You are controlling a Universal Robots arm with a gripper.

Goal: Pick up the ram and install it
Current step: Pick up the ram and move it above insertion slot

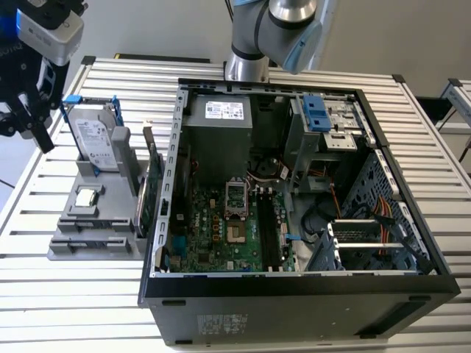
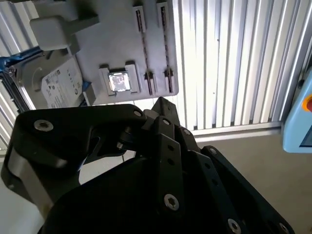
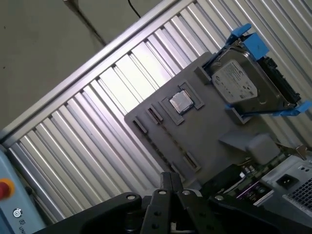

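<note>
Exterior view: hand high over the parts tray, ram apparently in the tray.

The ram point(image 1: 263, 232) looks to be the thin sticks standing in the grey tray's narrow slots. The hand point(image 3: 168, 181) hangs well apart from it, over the bench point(image 1: 73, 309) at the far left, fingers pressed together on nothing. After the pick-up, seating is what counts: upright, square to the slot, both ends fully down. The grey tray point(image 1: 73, 248) holds a hard drive point(image 1: 96, 140), a CPU chip point(image 1: 87, 196) and an upright expansion card point(image 1: 149, 195); its narrow slots point(image 2: 140, 39) hold ram sticks. The open computer case point(image 1: 294, 301) holds the motherboard and a power supply point(image 1: 217, 136).
</note>
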